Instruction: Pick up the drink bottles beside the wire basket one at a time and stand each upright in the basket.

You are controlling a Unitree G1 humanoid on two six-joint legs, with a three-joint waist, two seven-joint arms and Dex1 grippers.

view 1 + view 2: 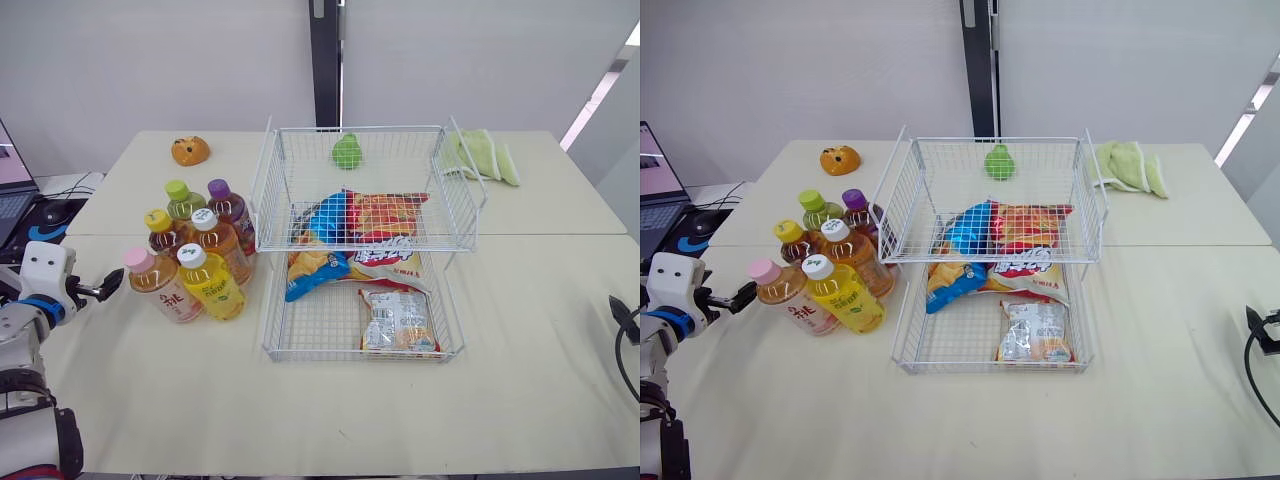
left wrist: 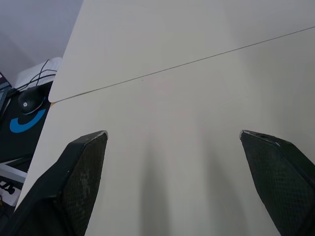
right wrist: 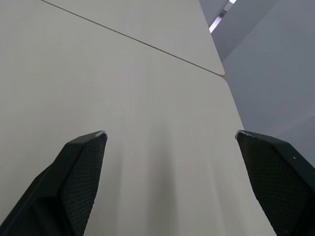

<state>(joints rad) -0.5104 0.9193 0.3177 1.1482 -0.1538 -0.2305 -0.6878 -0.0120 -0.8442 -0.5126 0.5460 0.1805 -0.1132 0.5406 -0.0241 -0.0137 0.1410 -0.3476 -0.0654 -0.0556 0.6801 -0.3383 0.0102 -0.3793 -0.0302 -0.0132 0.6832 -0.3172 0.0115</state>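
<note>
Six bottles, I think, beside the basket, so you're on pick one: left gripper and right gripper jaws spread, move left onto the pink-capped bottle.

A pale tabletop carries a small orange toy near its far left corner. A round green object sits at the far middle and a crumpled green cloth at the far right. Mid-table lie a red snack bag, a blue and orange chip bag overlapping it, and, nearer, a small clear packet. Off the left edge are a laptop and a black mouse. A black cable loops at the right edge.
</note>
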